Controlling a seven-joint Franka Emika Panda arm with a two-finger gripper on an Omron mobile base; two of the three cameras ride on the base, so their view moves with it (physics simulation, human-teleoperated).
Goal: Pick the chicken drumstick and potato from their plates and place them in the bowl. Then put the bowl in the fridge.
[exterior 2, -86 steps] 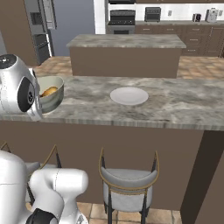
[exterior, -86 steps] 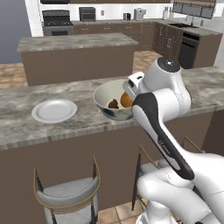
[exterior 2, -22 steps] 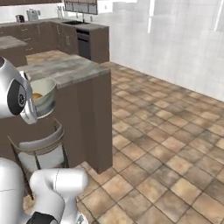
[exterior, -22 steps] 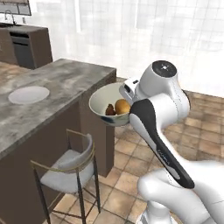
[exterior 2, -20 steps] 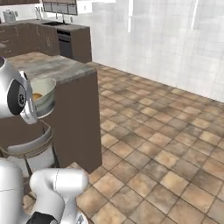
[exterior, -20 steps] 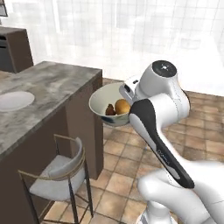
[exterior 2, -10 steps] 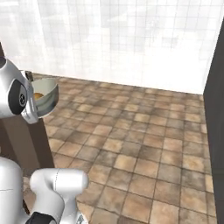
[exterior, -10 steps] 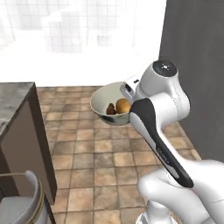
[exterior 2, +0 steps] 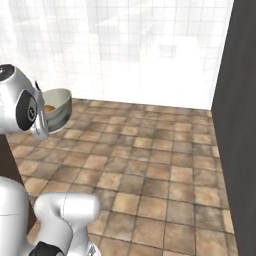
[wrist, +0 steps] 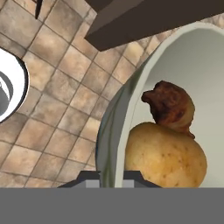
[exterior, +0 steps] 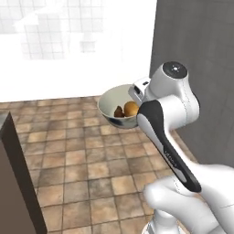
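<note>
Brown tiled floor [exterior 2: 150, 170] is stretching to a white tiled wall [exterior 2: 125, 50], with a dark grey panel [exterior: 201, 59], possibly the fridge side, standing close on the right. A dark counter [exterior: 18, 183] edge is showing at lower left. The gripper [wrist: 109, 177] is clamping the bowl [exterior: 112, 107] rim, holding it above the floor with the potato [wrist: 164, 155] and chicken drumstick [wrist: 170, 105] touching inside.

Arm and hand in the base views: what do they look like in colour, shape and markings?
The arm is glossy white with rounded, bulbous joint housings, a round grey cap on top and a dark grey-black band along the forearm. A white block at the wrist carries small dark details. The hand shows small dark finger tips. No loose cables.
</note>
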